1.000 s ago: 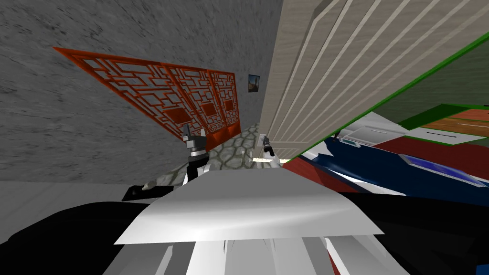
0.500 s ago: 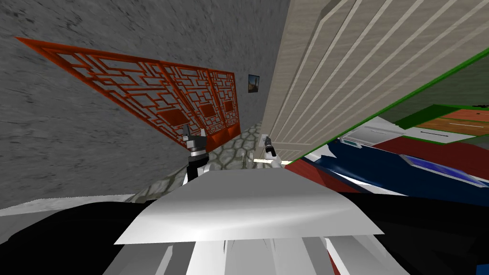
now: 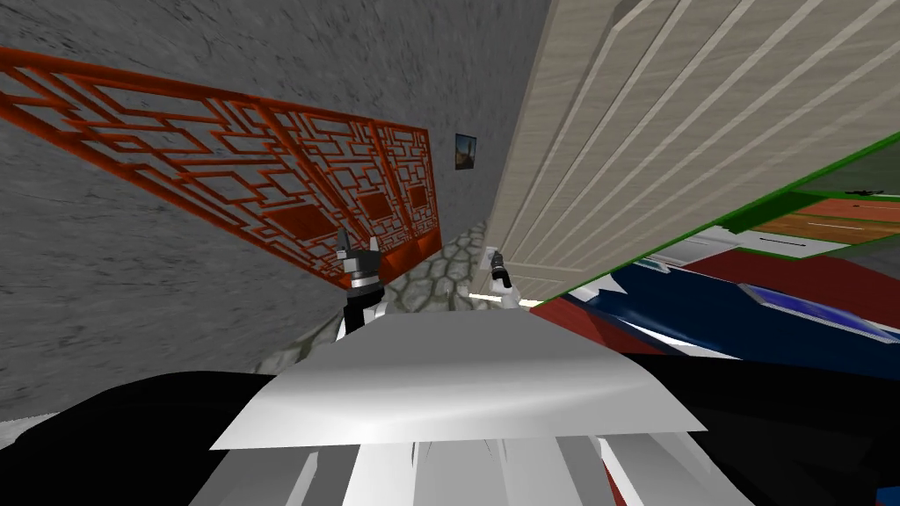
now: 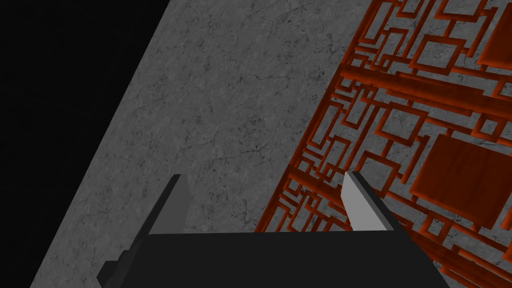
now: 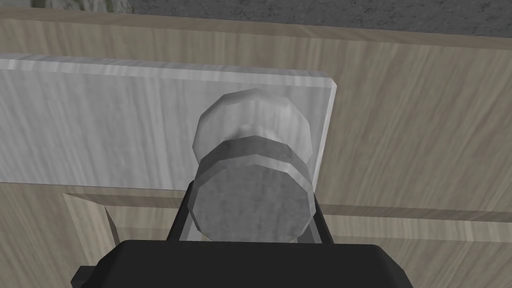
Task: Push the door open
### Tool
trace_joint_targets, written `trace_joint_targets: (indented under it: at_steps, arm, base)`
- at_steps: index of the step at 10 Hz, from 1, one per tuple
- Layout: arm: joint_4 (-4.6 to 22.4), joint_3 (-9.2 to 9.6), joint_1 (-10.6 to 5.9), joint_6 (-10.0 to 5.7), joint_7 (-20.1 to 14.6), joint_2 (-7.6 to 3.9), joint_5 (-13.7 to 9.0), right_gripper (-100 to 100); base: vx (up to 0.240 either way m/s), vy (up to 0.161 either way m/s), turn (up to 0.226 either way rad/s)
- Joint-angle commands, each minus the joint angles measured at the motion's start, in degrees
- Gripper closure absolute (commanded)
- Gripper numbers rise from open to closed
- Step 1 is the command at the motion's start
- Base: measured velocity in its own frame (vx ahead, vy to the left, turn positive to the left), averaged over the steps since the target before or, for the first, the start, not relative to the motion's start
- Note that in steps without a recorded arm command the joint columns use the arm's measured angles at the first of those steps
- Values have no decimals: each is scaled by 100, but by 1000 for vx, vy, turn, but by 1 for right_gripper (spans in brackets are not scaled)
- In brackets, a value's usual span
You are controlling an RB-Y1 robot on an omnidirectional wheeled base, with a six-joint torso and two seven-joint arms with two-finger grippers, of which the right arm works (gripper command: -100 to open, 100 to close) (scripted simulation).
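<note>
Two fingers of the right gripper (image 3: 497, 260) are clamped on the sides of the round grey knob (image 5: 252, 210), which sits on a pale backplate (image 5: 100, 125) near the edge of the light wood panelled door (image 3: 668, 149) just ahead on my right. To do this well, hold the grip firm, push squarely into the door, and let the arm follow its swing so the knob cannot slip out. The left gripper (image 4: 265, 185) hangs with fingers apart beside the red lattice screen (image 4: 425, 100).

Left gripper (image 3: 358, 241) showing two pale grey blade fingers on a black box, right gripper (image 3: 497, 257) sitting on a white wrist.
</note>
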Motion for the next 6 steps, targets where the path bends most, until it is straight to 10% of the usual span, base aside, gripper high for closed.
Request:
trace_joint_targets:
  at_steps: [1, 6]
  arm:
    - [36, -91, -37, -44, 9, 9, -22, 100]
    - [33, -348, -14, -41, 56, -43, -66, 100]
  base:
    - [221, 98, -66]
    - [156, 57, -62]
